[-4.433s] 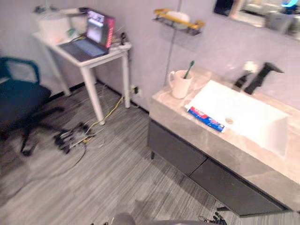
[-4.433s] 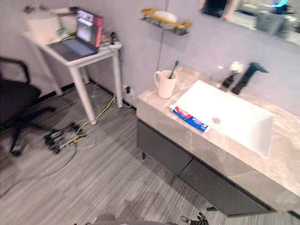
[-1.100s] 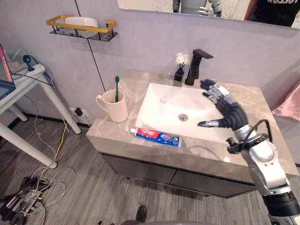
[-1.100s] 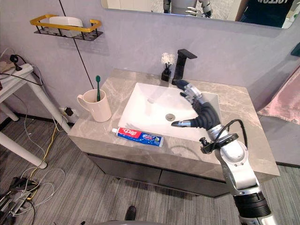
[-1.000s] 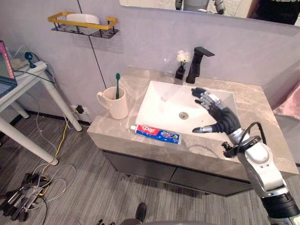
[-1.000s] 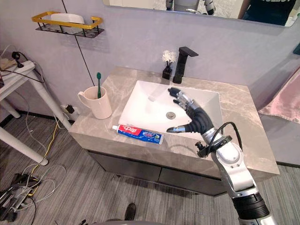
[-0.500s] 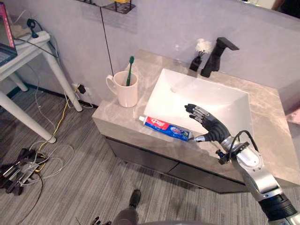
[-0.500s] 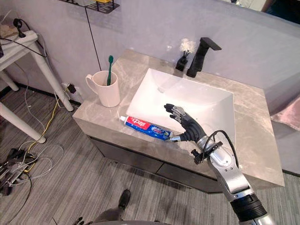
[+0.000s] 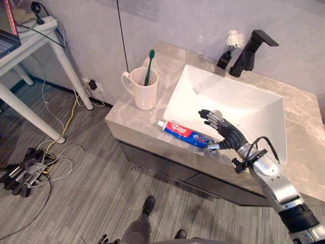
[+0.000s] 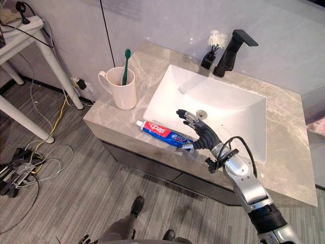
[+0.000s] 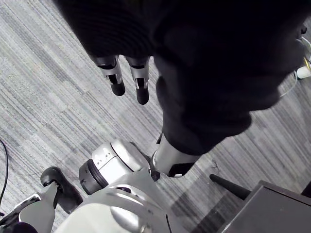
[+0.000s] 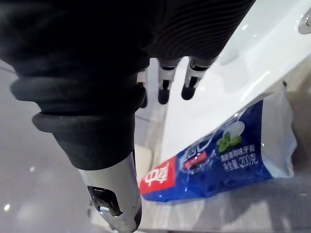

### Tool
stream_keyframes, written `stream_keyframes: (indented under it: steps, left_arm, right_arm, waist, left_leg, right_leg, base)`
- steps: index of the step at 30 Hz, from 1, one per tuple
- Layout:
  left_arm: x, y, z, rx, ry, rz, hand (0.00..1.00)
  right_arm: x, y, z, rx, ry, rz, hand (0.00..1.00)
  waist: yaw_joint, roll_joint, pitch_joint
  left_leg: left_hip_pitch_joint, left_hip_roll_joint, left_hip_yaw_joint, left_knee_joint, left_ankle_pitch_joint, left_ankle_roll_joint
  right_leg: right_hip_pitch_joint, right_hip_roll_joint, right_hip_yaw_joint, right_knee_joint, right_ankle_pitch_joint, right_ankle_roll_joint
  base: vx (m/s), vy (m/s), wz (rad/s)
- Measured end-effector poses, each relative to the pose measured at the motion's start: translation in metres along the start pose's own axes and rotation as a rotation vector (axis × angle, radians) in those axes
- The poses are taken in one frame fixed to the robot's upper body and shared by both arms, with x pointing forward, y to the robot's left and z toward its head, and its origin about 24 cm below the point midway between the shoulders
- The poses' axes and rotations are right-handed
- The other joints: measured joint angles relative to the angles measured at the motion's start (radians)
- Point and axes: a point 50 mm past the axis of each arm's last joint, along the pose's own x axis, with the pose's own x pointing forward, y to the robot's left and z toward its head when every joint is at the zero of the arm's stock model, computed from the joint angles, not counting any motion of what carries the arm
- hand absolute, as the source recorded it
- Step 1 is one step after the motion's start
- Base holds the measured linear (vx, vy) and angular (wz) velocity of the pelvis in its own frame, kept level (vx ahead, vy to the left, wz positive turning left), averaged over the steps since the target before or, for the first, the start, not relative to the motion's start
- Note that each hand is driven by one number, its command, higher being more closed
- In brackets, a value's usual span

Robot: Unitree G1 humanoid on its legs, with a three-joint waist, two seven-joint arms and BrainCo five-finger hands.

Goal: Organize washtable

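Grey marble washtable [image 9: 133,121] with one white sink [image 9: 238,108]: right hand [image 9: 229,136] over the tube [image 9: 183,133].
One blue-and-red toothpaste tube with printed lettering lies on the front ledge beside the sink. The right hand's fingers are spread straight just above its flat end, clasping nothing. One cream mug [image 9: 143,94] at the left corner holds one green toothbrush [image 9: 149,63]. One black tap [image 9: 251,51] and one small vase [image 9: 226,58] stand at the back. The left hand [image 11: 115,77] hangs over the floor [image 11: 48,97], fingers straight.
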Motion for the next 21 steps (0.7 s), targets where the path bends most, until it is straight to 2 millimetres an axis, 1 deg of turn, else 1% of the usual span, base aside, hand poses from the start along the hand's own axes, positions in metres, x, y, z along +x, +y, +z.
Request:
stream_keyframes:
  steps: [3, 5, 12, 16, 18, 21]
  left_arm:
    - [0.0, -0.001, 0.004, 0.001, -0.016, -0.005, 0.0]
    - [0.001, -0.001, 0.006, 0.001, -0.025, -0.006, 0.0]
    - [0.001, -0.001, 0.007, -0.016, -0.032, -0.004, 0.0]
    - [0.001, 0.003, 0.012, -0.009, -0.046, 0.002, 0.0]
    - [0.001, 0.004, 0.014, -0.005, -0.051, 0.005, 0.0]
    - [0.001, 0.003, 0.017, -0.004, -0.064, 0.001, 0.0]
  right_arm:
    - [-0.001, -0.003, -0.001, -0.047, 0.02, 0.002, 0.0]
    - [-0.002, -0.003, -0.004, -0.065, 0.042, 0.006, 0.0]
    - [-0.002, -0.005, -0.01, -0.109, 0.078, 0.006, 0.0]
    - [-0.004, -0.008, -0.018, -0.116, 0.114, -0.005, 0.0]
    - [-0.001, -0.01, -0.017, -0.126, 0.111, -0.007, 0.0]
    - [0.004, -0.014, -0.014, -0.136, 0.102, -0.017, 0.0]
  waist:
    - [0.011, -0.006, 0.004]
    - [0.019, -0.012, 0.007]
    - [0.02, -0.021, 0.011]
    - [0.02, -0.044, 0.032]
    - [0.019, -0.053, 0.044]
    - [0.021, -0.058, 0.047]
  left_leg:
    - [-0.013, 0.002, 0.0, 0.0, 0.003, 0.0]
    - [-0.014, 0.001, -0.005, 0.0, 0.008, 0.006]
    - [-0.031, 0.001, -0.016, 0.0, 0.013, 0.002]
    - [-0.033, 0.001, -0.016, 0.0, 0.01, -0.003]
    - [-0.037, 0.0, -0.016, 0.0, 0.01, -0.003]
    - [-0.052, 0.0, -0.015, 0.001, 0.017, 0.004]
  right_leg:
    - [-0.015, 0.001, 0.0, 0.006, 0.0, 0.0]
    - [-0.015, 0.002, -0.002, 0.007, 0.0, 0.0]
    - [-0.028, 0.005, -0.01, 0.008, 0.001, -0.002]
    - [-0.03, 0.005, -0.009, 0.005, 0.001, -0.002]
    - [-0.034, 0.004, -0.008, 0.004, 0.002, -0.002]
    - [-0.05, 0.003, -0.008, 0.009, 0.003, -0.004]
  base:
    - [0.0, 0.0, 0.0]
    - [0.0, 0.001, 0.06]
    - [-0.03, 0.008, 0.04]
    - [-0.03, 0.013, 0.0]
    - [0.0, 0.0, 0.0]
    - [0.0, 0.0, 0.0]
